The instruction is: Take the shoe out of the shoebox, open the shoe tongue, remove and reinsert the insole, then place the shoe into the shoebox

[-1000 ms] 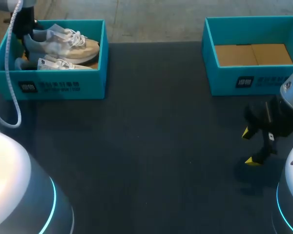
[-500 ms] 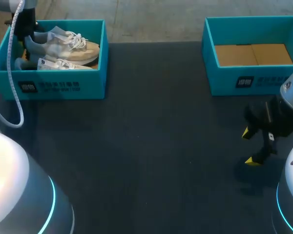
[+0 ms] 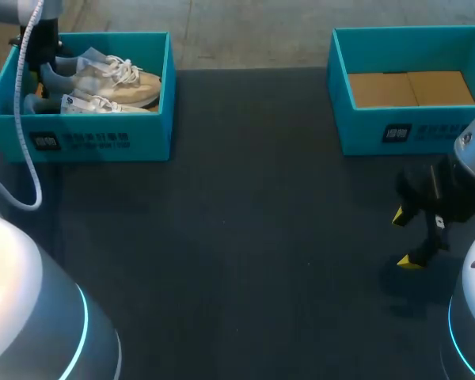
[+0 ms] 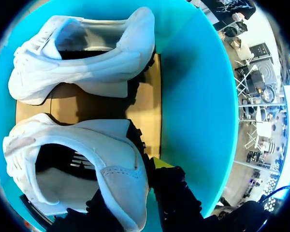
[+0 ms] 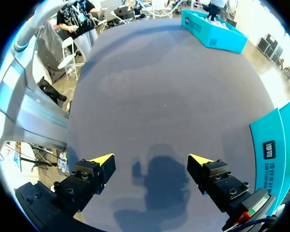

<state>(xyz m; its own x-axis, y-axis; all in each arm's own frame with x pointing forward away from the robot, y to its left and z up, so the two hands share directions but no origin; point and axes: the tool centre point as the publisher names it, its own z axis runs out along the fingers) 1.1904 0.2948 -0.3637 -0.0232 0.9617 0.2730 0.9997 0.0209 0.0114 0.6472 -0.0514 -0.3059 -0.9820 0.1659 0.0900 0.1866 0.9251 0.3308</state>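
Plainly, most of the task is seen to be done. From the head view, a pale shoe (image 3: 103, 75) and its mate (image 3: 95, 104) are found lying inside the shoebox (image 3: 87, 138) at the far left of the desk (image 3: 237, 237), and the left arm (image 3: 33, 39) is set down into that box's far left corner, by the shoes' heels. A second box (image 3: 396, 131), holding only its cardboard floor, is set at the far right, and the right pincer (image 3: 404, 238) is held wide, with nothing in it, low over the desk near the right edge. From the left wrist view, both shoes are seen on the box floor, and the heel (image 4: 118, 164) of the nearer one is set right at the left pincer (image 4: 130, 187) — it is still gripped. From the right wrist view, the right pincer's spread is confirmed, with only bare desk under it and the shoebox well apart ahead. It is judged that the last step — lowering a shoe back in — is being finished. Only the letting go and the arm's withdrawal are left.
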